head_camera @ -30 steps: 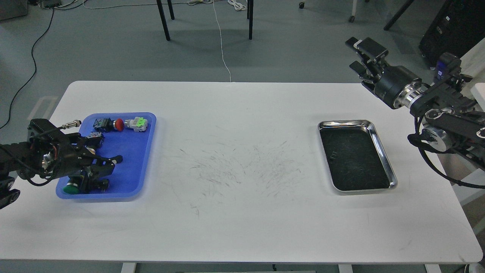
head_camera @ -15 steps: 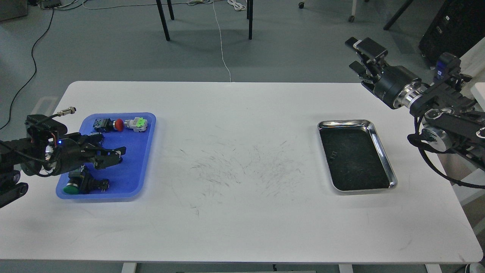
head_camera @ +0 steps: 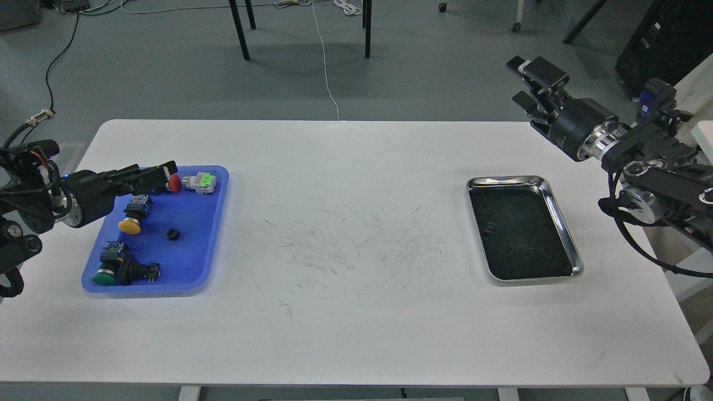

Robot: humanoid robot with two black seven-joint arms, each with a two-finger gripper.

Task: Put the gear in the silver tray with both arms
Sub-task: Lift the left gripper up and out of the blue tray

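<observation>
The gear (head_camera: 173, 234) is a small black ring lying on the floor of the blue tray (head_camera: 214, 234). The silver tray (head_camera: 562, 223) sits empty on the right side of the table. My left gripper (head_camera: 167, 170) hovers over the far edge of the blue tray, above and behind the gear, holding nothing visible. Its fingers overlap, so I cannot tell whether they are open or shut. My right gripper (head_camera: 526, 81) is raised beyond the table's far right corner, open and empty, well away from the silver tray.
The blue tray also holds a yellow push button (head_camera: 131, 223), a green push button (head_camera: 108, 273), a red button (head_camera: 175, 183) and a white-green switch (head_camera: 201, 181). The white table (head_camera: 356, 250) bears scuff marks. Chair legs and cables lie on the floor beyond.
My left gripper has lifted out of the blue tray and swung back toward its far edge, uncovering the gear and the yellow button. The right arm has not moved.
</observation>
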